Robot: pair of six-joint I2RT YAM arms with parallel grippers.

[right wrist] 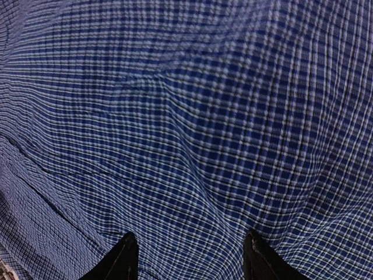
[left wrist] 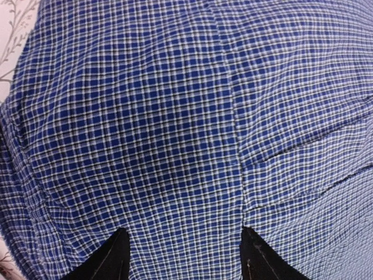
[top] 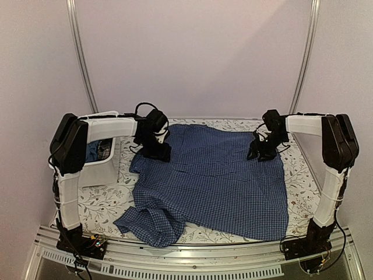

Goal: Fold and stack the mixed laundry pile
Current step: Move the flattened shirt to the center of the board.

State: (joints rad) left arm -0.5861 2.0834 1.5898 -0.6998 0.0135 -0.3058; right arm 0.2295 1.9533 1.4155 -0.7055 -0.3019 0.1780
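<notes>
A blue-and-white checked shirt (top: 215,181) lies spread across the table, one sleeve bunched at the near left (top: 151,224). My left gripper (top: 154,153) is down on the shirt's far left part. In the left wrist view its fingers (left wrist: 116,259) stand apart, gripper (left wrist: 183,230) open, with the checked cloth (left wrist: 175,116) flat below and a seam running past the right finger. My right gripper (top: 262,153) sits at the shirt's far right part. In the right wrist view it (right wrist: 189,233) is open too, over rippled cloth (right wrist: 186,116). More of the laundry pile, dark blue cloth (top: 93,150), shows in the tub.
A white plastic tub (top: 108,169) stands at the far left, just left of my left gripper. The floral tablecloth (top: 99,201) shows around the shirt. A metal rail (top: 192,254) runs along the near edge, with both arm bases on it.
</notes>
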